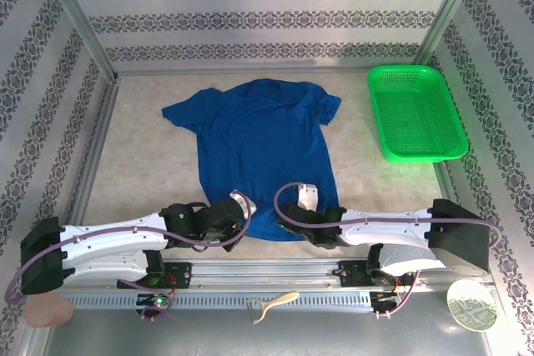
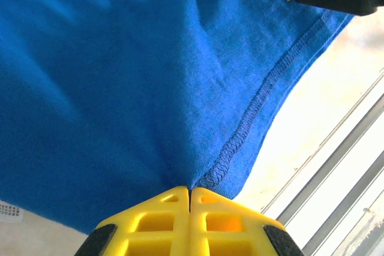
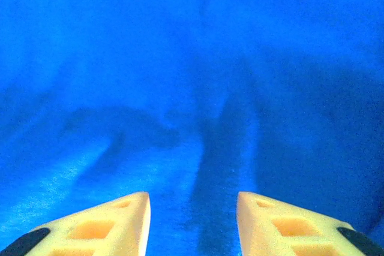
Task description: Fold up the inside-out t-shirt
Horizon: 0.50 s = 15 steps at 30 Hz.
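We see a royal blue t-shirt (image 1: 263, 156) on a cream marbled bench (image 1: 142, 172); right of the t-shirt, a bright green mesh basket (image 1: 415, 112). Our left pincer (image 2: 189, 193) and right pincer (image 3: 192, 199) are yellow.

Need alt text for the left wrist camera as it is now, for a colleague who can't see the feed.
The left gripper, its yellow fingers pressed together at the bottom of the frame, is shut on the blue t-shirt at its stitched hem, pinching a fold of cloth. The shirt spreads up and to the left, with the pale table and metal rails beyond its edge on the right.
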Tool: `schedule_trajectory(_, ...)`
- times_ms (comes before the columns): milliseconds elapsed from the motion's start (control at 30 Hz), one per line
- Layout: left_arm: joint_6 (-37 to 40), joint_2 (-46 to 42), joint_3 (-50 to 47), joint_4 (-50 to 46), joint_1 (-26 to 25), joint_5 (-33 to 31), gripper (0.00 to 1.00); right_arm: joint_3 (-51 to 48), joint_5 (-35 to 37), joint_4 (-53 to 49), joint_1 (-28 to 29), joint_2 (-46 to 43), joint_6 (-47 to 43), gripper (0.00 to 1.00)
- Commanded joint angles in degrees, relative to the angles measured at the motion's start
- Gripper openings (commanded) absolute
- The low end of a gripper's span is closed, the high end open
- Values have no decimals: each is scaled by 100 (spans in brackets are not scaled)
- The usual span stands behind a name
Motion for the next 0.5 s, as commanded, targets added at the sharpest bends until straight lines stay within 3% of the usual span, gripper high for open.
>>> schedule_trajectory(0,-88,53,-64,-128,8,206,1,139,2,-365,128,201,-119,40)
schedule_trajectory(267,-113,157,-9,-3,9,185,1,-5,-69,-271,340,580,107,32)
schedule_trajectory(367,-125,190,2,1,8,185,2,-55,-101,-193,346,668,136,22)
schedule_trajectory(467,-152,190,-21,11,12,185,2,-72,-70,-201,343,602,130,5)
